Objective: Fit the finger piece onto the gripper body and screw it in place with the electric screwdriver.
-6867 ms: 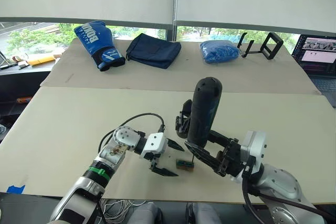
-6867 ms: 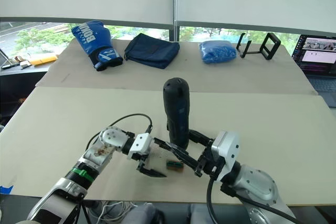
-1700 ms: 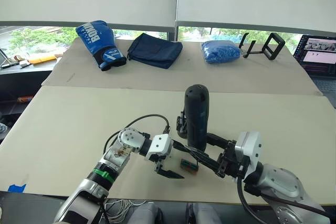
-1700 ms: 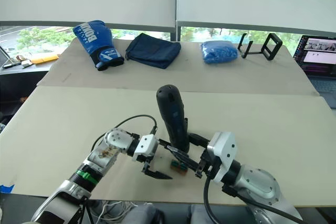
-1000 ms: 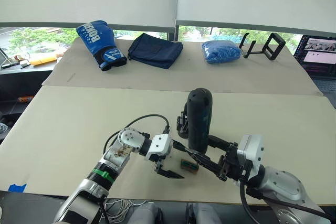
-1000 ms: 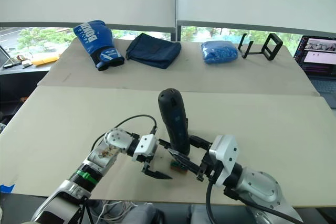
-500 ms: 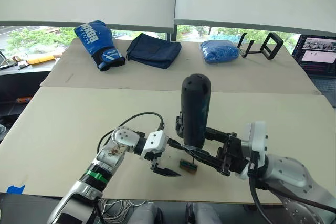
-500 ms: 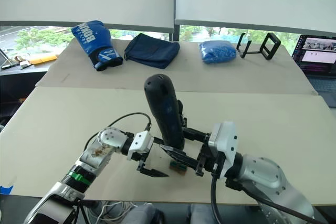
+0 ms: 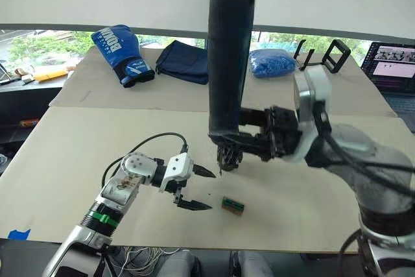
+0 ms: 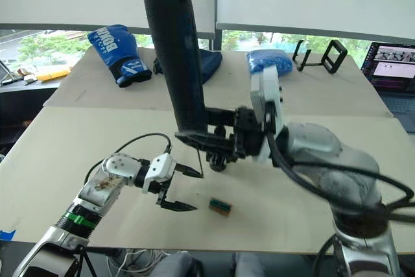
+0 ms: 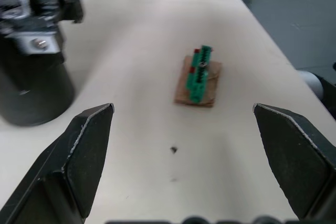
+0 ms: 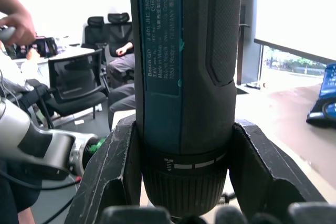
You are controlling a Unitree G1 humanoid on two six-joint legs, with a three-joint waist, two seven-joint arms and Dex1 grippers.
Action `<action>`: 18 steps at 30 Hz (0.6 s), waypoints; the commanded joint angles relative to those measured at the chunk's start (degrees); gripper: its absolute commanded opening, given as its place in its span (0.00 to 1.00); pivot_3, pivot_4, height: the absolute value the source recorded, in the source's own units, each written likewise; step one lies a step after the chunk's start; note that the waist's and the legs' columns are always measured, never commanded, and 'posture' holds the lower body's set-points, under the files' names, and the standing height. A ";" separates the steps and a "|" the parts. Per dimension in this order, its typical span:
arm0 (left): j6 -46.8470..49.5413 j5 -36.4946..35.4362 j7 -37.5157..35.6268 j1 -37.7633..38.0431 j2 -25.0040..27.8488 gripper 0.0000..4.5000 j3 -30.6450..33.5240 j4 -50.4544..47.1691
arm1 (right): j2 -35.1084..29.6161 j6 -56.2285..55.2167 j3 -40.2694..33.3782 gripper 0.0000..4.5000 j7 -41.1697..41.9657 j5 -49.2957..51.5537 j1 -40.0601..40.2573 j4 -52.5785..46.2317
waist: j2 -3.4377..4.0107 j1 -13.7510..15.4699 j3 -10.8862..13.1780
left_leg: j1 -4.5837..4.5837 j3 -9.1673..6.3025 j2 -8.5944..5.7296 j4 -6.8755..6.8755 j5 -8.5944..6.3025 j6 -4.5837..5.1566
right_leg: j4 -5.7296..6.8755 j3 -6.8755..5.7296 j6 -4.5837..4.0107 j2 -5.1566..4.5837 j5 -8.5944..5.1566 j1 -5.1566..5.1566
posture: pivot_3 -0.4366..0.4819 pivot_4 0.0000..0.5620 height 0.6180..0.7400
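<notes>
The right arm is raised and bent across the middle, its white wrist turned toward the left. The right gripper (image 9: 243, 135) is clamped around the lower end of the electric screwdriver (image 9: 228, 56), one black finger on each side of the barrel, holding it nearly upright above the table. The left arm reaches low and forward from the near left, forearm close to the tabletop. The left gripper (image 9: 193, 188) points toward the right with its two fingers spread wide and nothing between them.
</notes>
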 commanded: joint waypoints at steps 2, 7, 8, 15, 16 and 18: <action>0.18 -0.91 1.89 -3.27 -1.02 1.00 2.44 2.25 | 1.82 1.22 -0.77 0.42 -0.05 0.38 -5.16 3.11 | 0.00 0.12 0.00 | -0.01 0.01 -0.02 0.01 -0.03 0.05 | 0.00 -0.01 0.01 -0.02 0.00 0.01 | 0.48 0.27 1.00; -2.13 0.07 2.87 -6.59 -2.09 1.00 3.52 7.78 | 3.53 2.03 0.41 0.42 -1.25 -3.84 -8.99 7.03 | 0.00 -0.16 0.00 | -0.05 0.06 -0.08 0.01 -0.05 0.09 | 0.00 -0.09 0.04 -0.03 0.02 -0.01 | 0.48 0.27 1.00; -2.78 0.36 2.95 -7.35 -2.34 1.00 3.56 9.09 | 3.68 2.01 0.63 0.42 -0.97 -4.67 -9.28 7.41 | 0.00 -0.15 0.00 | -0.04 0.06 -0.08 0.00 -0.05 0.09 | 0.00 -0.12 0.04 -0.03 0.02 -0.01 | 0.48 0.27 1.00; -8.02 2.54 3.80 -11.78 -4.71 1.00 3.36 17.74 | 4.53 1.05 1.65 0.42 0.16 -10.81 -8.61 9.42 | 0.00 -0.25 0.00 | -0.06 0.13 -0.08 0.00 -0.04 0.08 | 0.04 -0.14 0.06 0.04 0.02 -0.01 | 0.48 0.27 1.00; -8.57 2.74 3.81 -12.06 -4.93 1.00 3.37 18.50 | 4.60 0.88 1.59 0.42 0.26 -11.43 -8.30 9.39 | 0.00 -0.25 0.00 | -0.06 0.14 -0.08 0.00 -0.04 0.08 | 0.05 -0.14 0.06 0.04 0.03 -0.01 | 0.48 0.27 1.00; -9.50 3.06 3.80 -12.53 -5.34 1.00 3.32 19.72 | 4.74 0.79 1.44 0.42 0.64 -12.42 -7.71 9.22 | 0.00 -0.27 0.00 | -0.06 0.14 -0.07 -0.01 -0.04 0.07 | 0.06 -0.15 0.07 0.05 0.03 -0.01 | 0.48 0.27 1.00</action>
